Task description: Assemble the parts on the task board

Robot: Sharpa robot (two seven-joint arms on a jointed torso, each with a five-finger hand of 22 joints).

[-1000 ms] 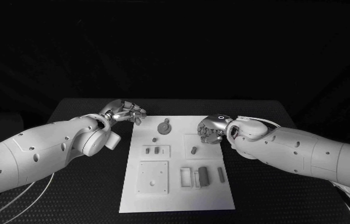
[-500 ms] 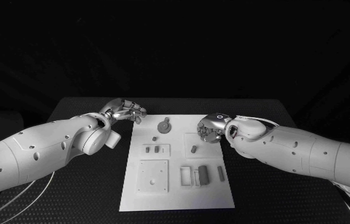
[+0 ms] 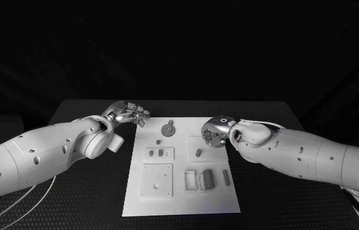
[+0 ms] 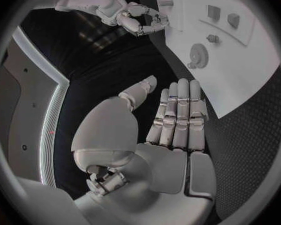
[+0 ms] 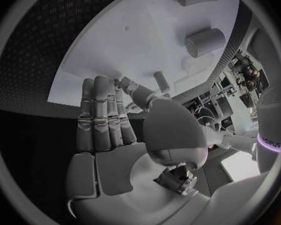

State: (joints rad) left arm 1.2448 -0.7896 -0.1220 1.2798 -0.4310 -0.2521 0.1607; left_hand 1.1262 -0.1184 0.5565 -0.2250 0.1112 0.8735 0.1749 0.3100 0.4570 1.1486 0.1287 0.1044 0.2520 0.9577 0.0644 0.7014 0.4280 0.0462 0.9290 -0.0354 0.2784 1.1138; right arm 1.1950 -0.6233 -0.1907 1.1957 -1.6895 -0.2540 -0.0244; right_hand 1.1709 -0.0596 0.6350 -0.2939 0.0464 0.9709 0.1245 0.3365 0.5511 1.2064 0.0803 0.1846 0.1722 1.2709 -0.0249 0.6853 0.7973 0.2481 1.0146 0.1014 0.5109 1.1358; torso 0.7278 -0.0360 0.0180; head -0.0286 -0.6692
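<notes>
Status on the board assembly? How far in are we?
Early. Nothing looks assembled: the round disc and the small parts lie loose on the task board. Neither hand holds anything; the left hand hovers off the board's far left corner, the right hand over its right edge. All placements remain.

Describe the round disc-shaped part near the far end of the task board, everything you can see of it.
The round part is a small grey disc with a short tab or stem sticking out toward the board's far edge, a keyhole-like outline. It looks like matte plastic. It rests on the white task board near its far end, about midway across, apart from the other pieces. The left wrist view shows it with a small hub at its centre. Neither the left hand nor the right hand touches it.
</notes>
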